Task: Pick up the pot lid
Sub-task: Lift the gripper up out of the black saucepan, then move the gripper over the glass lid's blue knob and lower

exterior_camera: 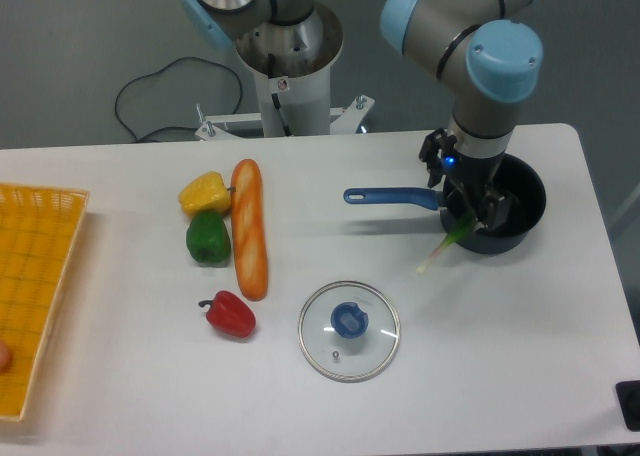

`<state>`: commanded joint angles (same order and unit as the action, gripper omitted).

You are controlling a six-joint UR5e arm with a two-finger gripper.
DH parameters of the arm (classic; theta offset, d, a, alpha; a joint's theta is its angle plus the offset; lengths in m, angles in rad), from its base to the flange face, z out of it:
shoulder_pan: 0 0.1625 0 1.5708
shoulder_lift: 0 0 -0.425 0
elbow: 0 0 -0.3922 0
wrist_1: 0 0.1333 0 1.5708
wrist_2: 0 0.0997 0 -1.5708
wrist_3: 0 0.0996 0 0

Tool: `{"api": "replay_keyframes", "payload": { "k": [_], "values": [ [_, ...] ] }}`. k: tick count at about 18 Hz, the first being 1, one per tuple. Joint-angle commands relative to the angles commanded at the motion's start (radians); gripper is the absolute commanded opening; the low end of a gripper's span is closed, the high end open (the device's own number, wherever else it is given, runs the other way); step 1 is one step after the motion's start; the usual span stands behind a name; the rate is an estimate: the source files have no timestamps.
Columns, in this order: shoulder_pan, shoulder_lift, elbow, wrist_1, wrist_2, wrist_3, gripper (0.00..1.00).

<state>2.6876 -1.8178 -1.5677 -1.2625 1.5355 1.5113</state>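
Gripper [480, 216]: points down over the left part of the pot [527, 190]. Its dark fingers merge with the pot's dark inside, so it cannot be told whether the jaws are parted or closed. A small blue light shows on the wrist above.

Green stalk [443, 250]: thin, pale at its low end. It slants from the table up to the pot's rim under the gripper. Its upper end is lost among the fingers; whether it is gripped cannot be told.

Pot: dark and round, at the right side of the table [500, 376], partly covered by the gripper. Its blue handle [390, 196] sticks out to the left.

Arm [490, 66]: grey with light blue joint caps. It comes in from the top edge, where it is cut off, and bends straight down at the wrist.

Pot lid [349, 352]: glass with a metal rim and a blue knob [349, 321]. It lies flat on the table, well apart from the gripper and pot, and nothing touches it.

Bread loaf [248, 229]: long, lying lengthwise left of centre.

Yellow pepper [204, 192], green pepper [207, 238]: just beside the loaf's left side.

Red pepper [230, 314]: near the loaf's lower end.

Yellow basket [35, 296]: cut off by the left edge.
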Motion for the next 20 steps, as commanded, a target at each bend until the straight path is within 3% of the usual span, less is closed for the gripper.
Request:
{"api": "replay_keyframes", "payload": {
  "k": [4,11,15,20],
  "values": [
    [-0.048,0.020,0.002,0.009,-0.006,-0.228,1.00],
    [-0.135,0.002,0.003,0.011,-0.005,-0.422,1.00],
    [-0.176,-0.043,0.003,0.029,-0.005,-0.431,1.00],
    [-0.206,-0.100,0.008,0.115,-0.006,-0.424,1.00]
  ]
}}
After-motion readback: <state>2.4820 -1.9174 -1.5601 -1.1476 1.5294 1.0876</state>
